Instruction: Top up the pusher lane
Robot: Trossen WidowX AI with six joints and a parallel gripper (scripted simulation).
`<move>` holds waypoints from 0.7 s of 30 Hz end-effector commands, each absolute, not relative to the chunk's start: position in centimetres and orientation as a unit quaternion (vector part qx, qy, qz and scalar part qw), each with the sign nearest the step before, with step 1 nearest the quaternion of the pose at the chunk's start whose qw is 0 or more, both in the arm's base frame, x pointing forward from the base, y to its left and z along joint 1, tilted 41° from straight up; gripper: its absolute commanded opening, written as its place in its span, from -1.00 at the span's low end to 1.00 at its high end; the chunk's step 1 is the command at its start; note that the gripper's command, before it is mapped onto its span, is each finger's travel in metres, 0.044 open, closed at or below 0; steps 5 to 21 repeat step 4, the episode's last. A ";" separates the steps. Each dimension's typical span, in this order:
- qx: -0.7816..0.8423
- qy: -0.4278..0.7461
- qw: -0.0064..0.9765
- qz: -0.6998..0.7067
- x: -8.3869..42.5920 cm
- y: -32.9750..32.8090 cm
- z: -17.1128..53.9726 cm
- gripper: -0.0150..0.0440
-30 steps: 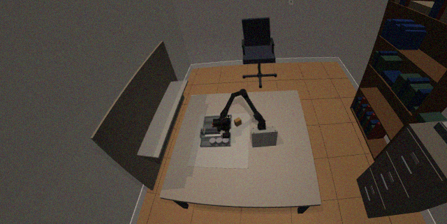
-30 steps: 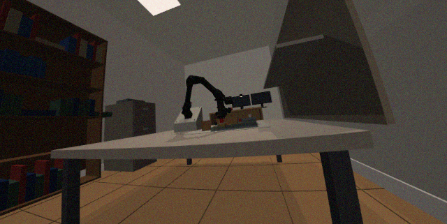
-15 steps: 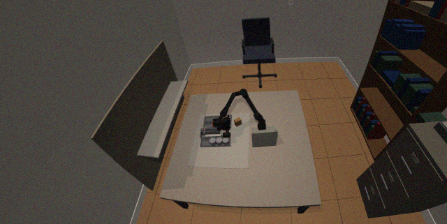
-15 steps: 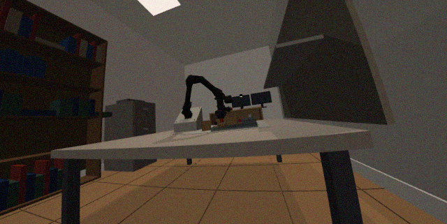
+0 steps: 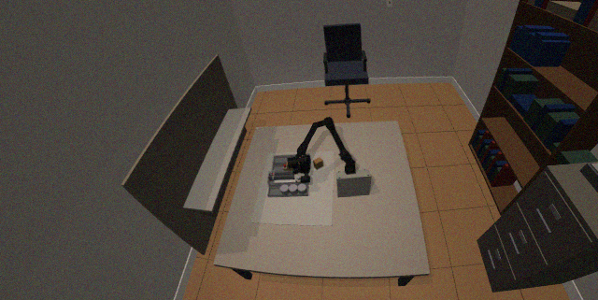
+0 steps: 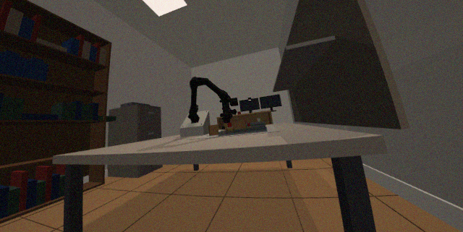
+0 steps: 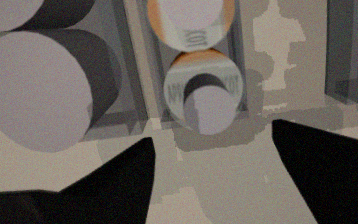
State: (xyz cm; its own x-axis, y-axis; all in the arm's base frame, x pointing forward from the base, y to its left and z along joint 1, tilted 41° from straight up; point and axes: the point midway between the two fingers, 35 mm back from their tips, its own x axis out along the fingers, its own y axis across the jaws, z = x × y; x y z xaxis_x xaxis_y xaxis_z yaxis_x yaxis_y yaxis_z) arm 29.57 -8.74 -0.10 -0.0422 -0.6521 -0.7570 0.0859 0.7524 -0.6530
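Counter (image 7: 220, 175): pale, beneath me.
Jaws: mine, spread, empty.
Front jar (image 7: 202, 97): ahead; likely rigid, slick; take its sides.

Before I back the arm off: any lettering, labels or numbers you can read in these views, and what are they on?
Front jar: printed band on its label, characters too blurred to read.
Rear jar: a few printed marks on its label, also too blurred to read.
Grey jars in the neighbouring lane: no text visible.
Top and exterior views: nothing legible.
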 end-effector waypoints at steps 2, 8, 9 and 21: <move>-0.212 0.666 0.658 -0.279 27.8 -8.5 -0.2 0.49; -0.212 0.666 0.658 -0.279 27.1 -8.4 -0.2 0.49; -0.212 0.666 0.658 -0.279 27.1 -8.4 -0.2 0.49; -0.212 0.666 0.658 -0.279 27.1 -8.4 -0.2 0.49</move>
